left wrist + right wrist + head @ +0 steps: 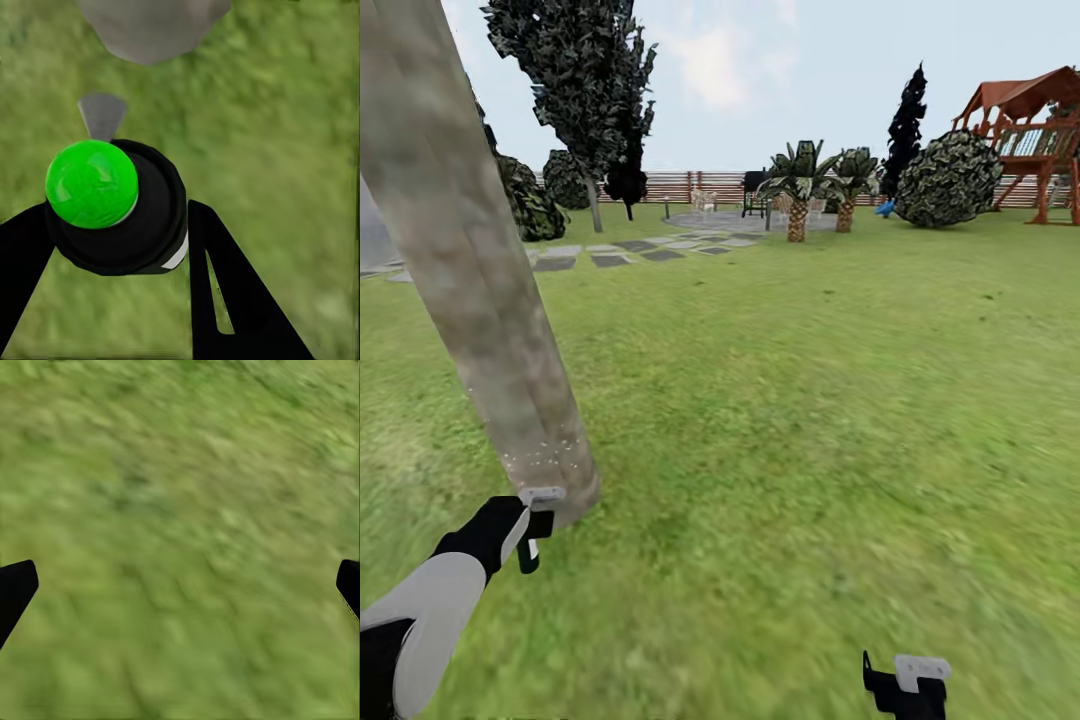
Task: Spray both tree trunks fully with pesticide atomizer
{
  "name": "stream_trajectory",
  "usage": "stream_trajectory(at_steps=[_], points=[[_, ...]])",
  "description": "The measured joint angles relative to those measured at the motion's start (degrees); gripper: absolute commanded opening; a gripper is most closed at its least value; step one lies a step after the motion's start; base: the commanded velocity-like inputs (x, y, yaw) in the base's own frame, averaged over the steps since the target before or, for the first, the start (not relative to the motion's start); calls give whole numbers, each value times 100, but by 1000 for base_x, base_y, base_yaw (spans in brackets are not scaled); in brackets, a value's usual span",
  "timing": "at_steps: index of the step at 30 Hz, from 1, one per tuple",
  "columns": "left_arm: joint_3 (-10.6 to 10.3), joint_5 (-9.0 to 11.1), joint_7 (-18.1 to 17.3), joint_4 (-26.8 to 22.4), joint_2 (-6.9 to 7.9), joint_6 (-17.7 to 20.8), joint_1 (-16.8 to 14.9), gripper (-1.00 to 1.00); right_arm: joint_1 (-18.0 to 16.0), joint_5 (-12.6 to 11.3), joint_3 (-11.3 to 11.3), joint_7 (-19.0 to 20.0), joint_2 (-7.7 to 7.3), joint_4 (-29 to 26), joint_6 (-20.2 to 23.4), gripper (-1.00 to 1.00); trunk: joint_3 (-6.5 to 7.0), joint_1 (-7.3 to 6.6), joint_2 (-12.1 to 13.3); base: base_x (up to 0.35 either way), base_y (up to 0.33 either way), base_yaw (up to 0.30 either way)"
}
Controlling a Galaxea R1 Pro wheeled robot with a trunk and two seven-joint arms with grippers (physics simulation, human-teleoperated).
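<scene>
Gripping atomizer [112,210] w/ left gripper [120,247] beside leaning tree trunk [470,290]; right gripper [180,585] spread wide.

The black atomizer [120,217] with its green cap sits clamped between the left gripper's [120,247] jaws, its nozzle just beside the leaning grey-brown trunk [480,300].

Wooden playset [1032,130] far right, round bush [950,180] beside it; two small palms [798,190] near patio
</scene>
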Motion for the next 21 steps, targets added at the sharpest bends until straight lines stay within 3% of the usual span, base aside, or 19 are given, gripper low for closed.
stream_trajectory(at_steps=[7,17,21], points=[[-7,201,15,-2,-6,-12,0,-100,0,0,0,1,-4,-4,1,100,0,-2,0,183,-224,276],[-39,189,-84,-55,35,56,-68,-100,1,-1,-1,2,-4,-5,2,100,0,1,0,22,-15,275],[-75,178,-104,-254,-3,85,-143,-100,2,0,-1,2,-4,-3,1,100,0,1,0,0,0,79]])
